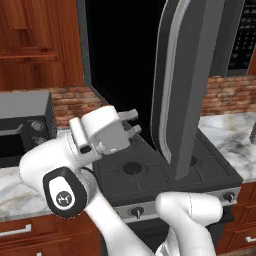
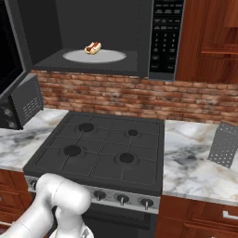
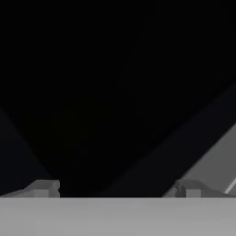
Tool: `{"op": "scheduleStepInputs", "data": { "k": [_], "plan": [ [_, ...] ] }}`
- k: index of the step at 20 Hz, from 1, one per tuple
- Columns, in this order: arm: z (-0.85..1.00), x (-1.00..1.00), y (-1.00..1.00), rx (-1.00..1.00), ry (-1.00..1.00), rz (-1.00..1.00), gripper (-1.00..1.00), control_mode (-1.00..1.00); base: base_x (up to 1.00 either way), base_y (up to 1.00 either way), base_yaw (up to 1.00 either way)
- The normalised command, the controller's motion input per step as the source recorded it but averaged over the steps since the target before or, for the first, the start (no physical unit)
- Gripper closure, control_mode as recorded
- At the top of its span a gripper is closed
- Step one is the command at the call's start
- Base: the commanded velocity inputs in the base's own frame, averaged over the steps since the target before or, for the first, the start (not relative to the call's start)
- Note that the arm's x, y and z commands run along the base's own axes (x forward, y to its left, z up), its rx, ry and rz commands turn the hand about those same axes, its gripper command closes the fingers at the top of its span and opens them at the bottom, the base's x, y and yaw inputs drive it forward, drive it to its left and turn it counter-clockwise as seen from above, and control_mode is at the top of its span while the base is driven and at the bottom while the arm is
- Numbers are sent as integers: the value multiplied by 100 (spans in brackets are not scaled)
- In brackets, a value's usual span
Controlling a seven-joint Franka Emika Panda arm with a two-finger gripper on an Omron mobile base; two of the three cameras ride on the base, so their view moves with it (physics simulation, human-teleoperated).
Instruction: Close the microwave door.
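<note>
One white two-finger gripper (image 1: 133, 123) with jaws spread and empty, beside the wide dark grey microwave door (image 1: 186, 75).
Just right of the jaws, that door with its black window stands swung out from the large dark grey boxy microwave (image 2: 162, 42) overhead.

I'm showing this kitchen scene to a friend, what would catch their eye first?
Probably the microwave door, swung wide open and jutting out over the black stove. Next, the white arm's pincer, raised beside the door's outer face with its fingers apart. Then the small piece of food on the white turntable plate inside the open microwave.
</note>
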Motion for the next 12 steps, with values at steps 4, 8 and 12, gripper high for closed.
{"op": "scheduleStepInputs", "data": {
  "k": [4,8,12],
  "plan": [
    [3,23,-72,7,7,-6,-100,-100,0,0,0],
    [0,29,-58,1,19,9,-100,-100,0,0,0],
    [0,36,-49,1,28,22,-100,-100,0,0,0]
  ]
}}
